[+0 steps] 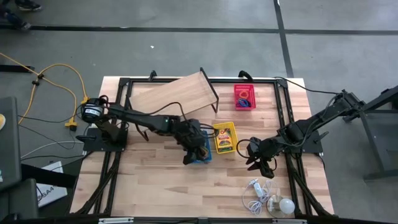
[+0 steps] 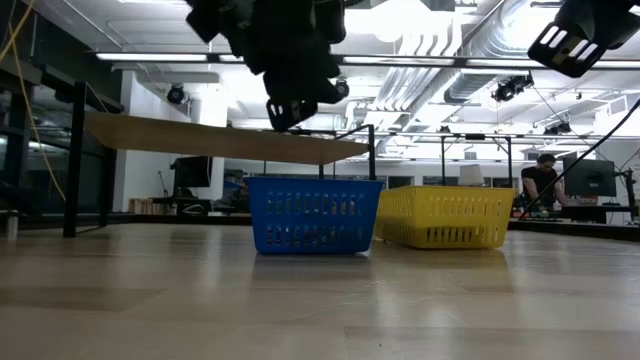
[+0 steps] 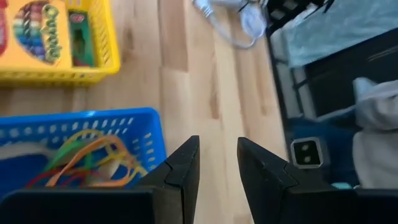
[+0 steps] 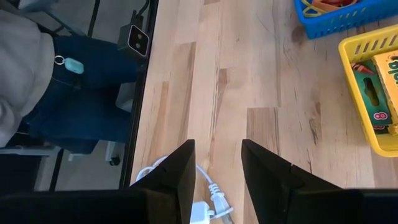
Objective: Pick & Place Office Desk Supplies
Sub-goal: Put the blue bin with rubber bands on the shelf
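Note:
My left gripper [image 3: 217, 146] hangs open and empty over the near edge of the blue basket [image 3: 81, 143], which holds a tangle of coloured rubber bands [image 3: 93, 158]. In the low view it [image 2: 290, 105] hovers well above that basket [image 2: 313, 213]. The yellow basket [image 1: 224, 137] stands just right of the blue one and holds the crayon box [image 3: 37, 28]. A red basket [image 1: 244, 96] sits farther back. My right gripper [image 4: 217, 149] is open and empty over bare wood, right of the yellow basket [image 4: 367, 93].
A white bulb [image 1: 286, 205] and its thin cord [image 4: 205, 186] lie near the table's near right corner, just below my right gripper. A light wooden board on black legs [image 1: 174, 96] stands at the far left. A person [image 4: 37, 81] sits at the near edge.

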{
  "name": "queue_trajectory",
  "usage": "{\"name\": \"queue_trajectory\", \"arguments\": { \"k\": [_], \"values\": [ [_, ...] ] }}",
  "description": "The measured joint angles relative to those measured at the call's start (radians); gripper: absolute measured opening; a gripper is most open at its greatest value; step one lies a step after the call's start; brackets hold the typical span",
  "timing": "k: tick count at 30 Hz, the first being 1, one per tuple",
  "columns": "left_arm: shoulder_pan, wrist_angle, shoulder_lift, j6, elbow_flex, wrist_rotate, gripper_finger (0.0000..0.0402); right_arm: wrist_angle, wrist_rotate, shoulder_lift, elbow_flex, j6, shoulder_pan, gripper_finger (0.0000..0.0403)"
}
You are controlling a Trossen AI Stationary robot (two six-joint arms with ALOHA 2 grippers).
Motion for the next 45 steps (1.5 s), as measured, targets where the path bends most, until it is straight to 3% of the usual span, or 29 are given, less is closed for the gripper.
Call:
{"name": "queue_trajectory", "arguments": {
  "k": [3,7,10,13,20,30,39,45],
  "values": [
    [-0.004,-0.168,0.0,0.059,0.088,-0.046,0.0104,0.011,0.0,0.0,0.0,0.0,0.0,0.0119],
    [-0.044,-0.378,-0.002,0.138,0.223,-0.227,0.0104,0.03,0.0,0.0,0.0,0.0,0.0,0.0119],
    [-0.092,-0.428,-0.002,0.149,0.252,-0.375,0.0104,0.043,0.0,0.0,0.0,0.0,0.0,0.0119],
    [-0.137,-0.437,0.004,0.121,0.251,-0.445,0.0104,0.045,0.0,0.0,0.0,0.0,0.0,0.0119],
    [-0.206,-0.451,0.075,0.007,0.251,-0.477,0.0104,0.047,0.0,0.0,0.0,0.0,0.0,0.0119],
    [-0.221,-0.464,0.128,-0.017,0.253,-0.463,0.0104,0.055,0.0,0.0,0.0,0.0,0.0,0.0119],
    [-0.224,-0.587,0.234,-0.021,0.385,-0.494,0.0104,0.074,0.0,0.0,0.0,0.0,0.0,0.0119],
    [-0.226,-0.599,0.27,-0.03,0.401,-0.526,0.0104,0.097,0.0,0.0,0.0,0.0,0.0,0.0119]
  ]
}}
